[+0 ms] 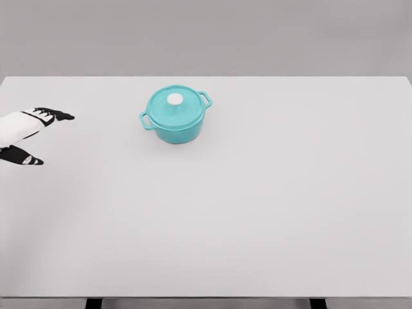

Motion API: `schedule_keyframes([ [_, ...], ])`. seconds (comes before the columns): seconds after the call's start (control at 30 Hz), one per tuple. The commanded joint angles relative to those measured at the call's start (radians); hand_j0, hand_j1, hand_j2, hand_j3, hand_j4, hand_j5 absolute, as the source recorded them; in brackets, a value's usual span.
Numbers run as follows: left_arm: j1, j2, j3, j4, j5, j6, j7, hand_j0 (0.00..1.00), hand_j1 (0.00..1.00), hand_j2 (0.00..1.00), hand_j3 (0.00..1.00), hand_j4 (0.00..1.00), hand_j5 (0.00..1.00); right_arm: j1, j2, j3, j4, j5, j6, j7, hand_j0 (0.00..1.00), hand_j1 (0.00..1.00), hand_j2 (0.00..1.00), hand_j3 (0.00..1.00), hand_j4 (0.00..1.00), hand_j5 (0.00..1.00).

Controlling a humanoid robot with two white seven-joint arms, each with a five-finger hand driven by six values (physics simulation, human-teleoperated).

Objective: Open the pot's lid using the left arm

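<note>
Plain grey backdrop behind a wide, pale grey table (270,212). On the far half, a little left of centre, a teal pot (175,117) with two side handles, upright. Teal lid (175,106) seated squarely on the rim, white knob (175,98) at its middle. Lid not yet lifted.

At the left edge, the left hand (29,132), white with dark fingertips (63,116), entering from the left. Fingers stretched out towards the right, thumb spread apart below them, nothing held. Well apart from the pot, with bare table between. No right arm in view.

Judged step: the approach, barely started; no contact, no grasp. Next move, as a judgement: carry the hand right and slightly farther, over the lid, then down onto the knob with fingers and thumb either side. Small knob, so careful centring called for before closing, otherwise a likely slip or a nudge to the pot. After a firm hold, a straight lift off the rim.
</note>
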Motion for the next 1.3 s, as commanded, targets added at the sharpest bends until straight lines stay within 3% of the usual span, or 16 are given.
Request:
schedule_keyframes([
  [0.0,0.000,-0.005,0.000,0.004,0.006,0.002,0.000,1.00,1.00,1.00,1.00,1.00,1.00,0.000,0.000,-0.001,0.001,-0.001,0.000,0.001,1.00,1.00,1.00,1.00,1.00,1.00],
  [0.2,-0.011,-0.017,-0.002,0.004,0.003,0.002,-0.015,1.00,1.00,1.00,1.00,1.00,1.00,0.012,0.000,-0.001,0.004,0.001,0.000,-0.001,1.00,1.00,1.00,1.00,1.00,1.00],
  [0.37,-0.117,-0.046,-0.031,0.007,-0.055,0.002,-0.109,1.00,1.00,1.00,1.00,1.00,1.00,0.012,0.000,-0.001,0.006,0.001,0.000,-0.001,1.00,1.00,1.00,1.00,1.00,1.00],
  [0.4,-0.143,-0.040,-0.066,0.010,-0.059,0.002,-0.109,1.00,1.00,1.00,1.00,1.00,1.00,0.012,0.000,-0.001,0.006,0.001,0.000,-0.001,1.00,1.00,1.00,1.00,1.00,1.00],
  [0.47,-0.327,-0.011,-0.316,0.033,0.000,0.002,-0.106,1.00,1.00,1.00,1.00,1.00,1.00,0.012,0.000,-0.001,0.004,0.001,0.000,-0.001,1.00,1.00,1.00,1.00,1.00,1.00],
  [0.5,-0.373,-0.009,-0.368,0.074,0.062,0.002,-0.106,1.00,1.00,1.00,1.00,1.00,1.00,0.012,0.000,-0.001,0.004,0.001,0.000,-0.001,1.00,1.00,1.00,1.00,1.00,1.00],
  [0.53,-0.487,-0.009,-0.501,0.214,0.205,0.002,-0.106,1.00,1.00,1.00,1.00,1.00,1.00,0.012,0.000,-0.001,0.006,0.001,0.000,-0.001,1.00,1.00,1.00,1.00,1.00,1.00],
  [0.6,-0.644,-0.017,-0.752,0.248,0.215,0.002,-0.107,1.00,1.00,1.00,1.00,1.00,1.00,0.011,0.000,-0.001,0.006,0.001,0.000,-0.001,1.00,1.00,1.00,1.00,1.00,1.00],
  [0.67,-0.725,-0.022,-0.830,0.245,0.201,0.002,-0.110,1.00,1.00,1.00,1.00,1.00,1.00,0.012,0.000,-0.001,0.004,0.001,0.000,-0.001,1.00,1.00,1.00,1.00,1.00,1.00],
  [0.73,-0.799,-0.052,-0.836,0.242,0.201,0.002,-0.110,1.00,1.00,1.00,1.00,1.00,1.00,0.012,0.000,-0.001,0.004,0.001,0.000,-0.001,1.00,1.00,1.00,1.00,1.00,1.00],
  [0.93,-0.900,-0.192,-0.872,0.239,0.199,0.002,-0.110,1.00,1.00,1.00,1.00,1.00,1.00,0.012,0.000,-0.001,0.004,0.001,0.000,-0.001,1.00,1.00,1.00,1.00,1.00,1.00],
  [1.17,-0.930,-0.308,-0.866,0.249,0.141,0.002,-0.109,1.00,1.00,1.00,1.00,1.00,1.00,0.012,0.000,-0.001,0.004,0.001,0.000,-0.001,1.00,1.00,1.00,1.00,1.00,1.00],
  [1.27,-0.930,-0.350,-0.870,0.249,0.060,0.002,-0.109,1.00,1.00,1.00,1.00,1.00,1.00,0.012,0.000,-0.001,0.006,0.001,0.000,-0.001,1.00,1.00,1.00,1.00,1.00,1.00],
])
